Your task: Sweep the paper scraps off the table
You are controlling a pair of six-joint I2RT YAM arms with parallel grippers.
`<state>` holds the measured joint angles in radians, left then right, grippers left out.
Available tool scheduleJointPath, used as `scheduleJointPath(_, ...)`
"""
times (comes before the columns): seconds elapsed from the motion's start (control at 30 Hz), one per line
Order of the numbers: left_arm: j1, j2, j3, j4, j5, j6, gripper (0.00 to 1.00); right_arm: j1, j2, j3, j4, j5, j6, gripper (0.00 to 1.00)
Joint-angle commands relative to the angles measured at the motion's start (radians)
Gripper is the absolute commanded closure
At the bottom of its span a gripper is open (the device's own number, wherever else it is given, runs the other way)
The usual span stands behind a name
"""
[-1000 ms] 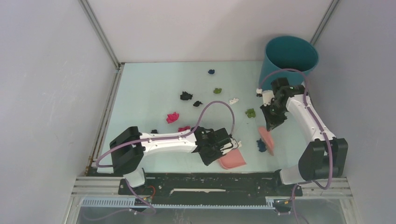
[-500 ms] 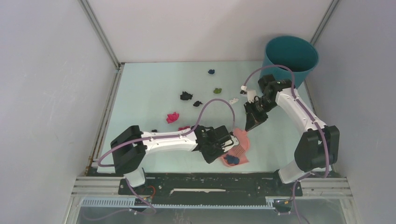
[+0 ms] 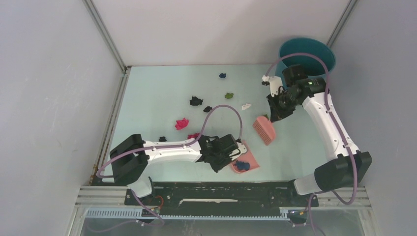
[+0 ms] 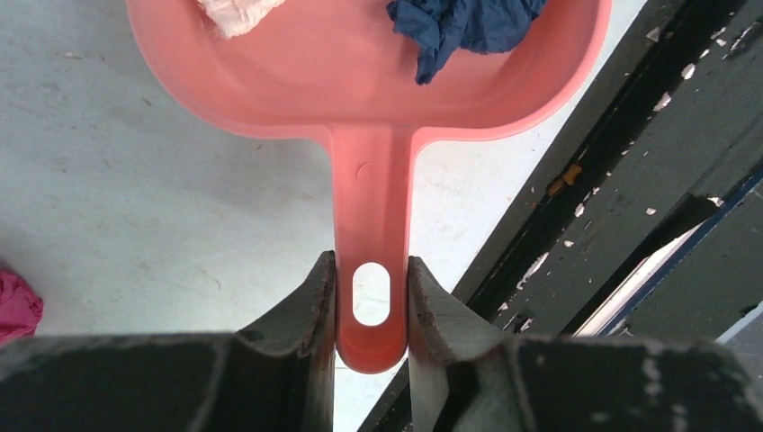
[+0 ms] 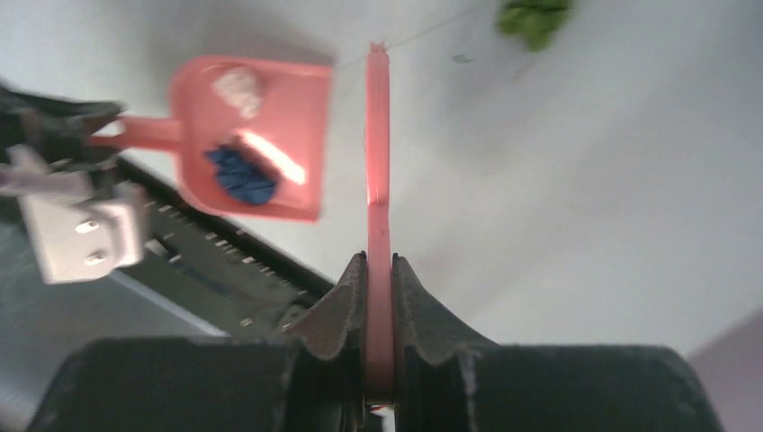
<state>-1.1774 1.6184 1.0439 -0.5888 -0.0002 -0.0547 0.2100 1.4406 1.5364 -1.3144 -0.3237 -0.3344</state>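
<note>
My left gripper [image 3: 227, 151] is shut on the handle of the pink dustpan [image 3: 247, 158], which lies flat near the table's front edge. In the left wrist view [image 4: 371, 301] the dustpan [image 4: 360, 99] holds a dark blue wad [image 4: 468, 22] and a white wad [image 4: 234, 11]. My right gripper [image 3: 275, 113] is shut on the pink hand brush [image 3: 264, 130], held above the table [image 3: 152, 88], right of the pan. Loose paper scraps lie further back: magenta [image 3: 182, 123], black [image 3: 196, 101], green [image 3: 229, 95], white [image 3: 246, 105], dark blue [image 3: 223, 75].
A teal round bin [image 3: 307, 56] stands at the back right corner, just behind my right arm. A black rail [image 3: 216, 189] runs along the near edge, close to the dustpan. Grey walls close in the table on three sides.
My right arm swept the brush left to the dustpan, pushing the dark blue wad in, then lifted it back to the right. The dustpan shifted slightly left.
</note>
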Motion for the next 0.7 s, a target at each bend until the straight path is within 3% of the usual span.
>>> scheduleJointPath(0.0, 0.025, 0.009, 0.059, -0.052, -0.043, -0.036, 1.0, -0.004, 0.035, 0.068, 0.091, 0.288, -0.063, 1.0)
scheduleJointPath(0.13, 0.065, 0.016, 0.076, -0.078, -0.008, -0.074, 1.0, -0.003, 0.101, 0.086, 0.199, 0.455, -0.083, 1.0)
scheduleJointPath(0.33, 0.115, 0.007, 0.082, -0.086, -0.013, -0.091, 1.0, 0.008, 0.225, 0.121, 0.33, 0.561, -0.103, 1.0)
scheduleJointPath(0.47, 0.132, 0.014, 0.088, -0.089, -0.007, -0.085, 1.0, 0.024, 0.32, 0.17, 0.378, 0.559, -0.122, 1.0)
scheduleJointPath(0.67, 0.139, 0.021, 0.082, -0.101, -0.023, -0.079, 1.0, 0.075, 0.417, 0.215, 0.299, 0.43, -0.083, 1.0)
